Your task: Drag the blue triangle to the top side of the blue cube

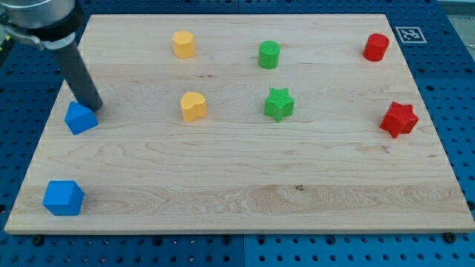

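The blue triangle (pixel 80 119) lies near the board's left edge, about halfway up the view. The blue cube (pixel 62 198) sits in the bottom left corner, directly below the triangle with a clear gap between them. My tip (pixel 94 108) is at the triangle's upper right side, touching or nearly touching it. The dark rod slants up to the view's top left.
A yellow block (pixel 184 44) and a yellow heart (pixel 193 107) are left of centre. A green cylinder (pixel 269 55) and a green star (pixel 279 104) are in the middle. A red cylinder (pixel 376 47) and a red star (pixel 398 119) are at the right. The wooden board (pixel 245 185) ends close to the cube.
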{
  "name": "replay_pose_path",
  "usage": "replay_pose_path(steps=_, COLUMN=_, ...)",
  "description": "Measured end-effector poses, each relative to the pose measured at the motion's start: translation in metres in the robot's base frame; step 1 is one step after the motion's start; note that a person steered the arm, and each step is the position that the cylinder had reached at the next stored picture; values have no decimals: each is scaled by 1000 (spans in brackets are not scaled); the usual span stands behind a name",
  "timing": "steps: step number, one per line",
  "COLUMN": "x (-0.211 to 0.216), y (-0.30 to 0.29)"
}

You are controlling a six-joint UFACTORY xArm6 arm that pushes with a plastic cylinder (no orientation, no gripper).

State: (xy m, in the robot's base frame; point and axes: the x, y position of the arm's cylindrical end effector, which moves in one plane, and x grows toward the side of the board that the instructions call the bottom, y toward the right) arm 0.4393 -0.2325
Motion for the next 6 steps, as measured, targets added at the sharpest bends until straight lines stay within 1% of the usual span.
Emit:
replay_pose_path(steps=1, x=17, y=11)
replay_pose_path(steps=2, x=12, y=-8)
replay_pose_path(steps=3, x=-26, y=-14)
replay_pose_path(steps=4, x=-20, y=-52)
replay_pose_path(steps=6, x=29, y=-39)
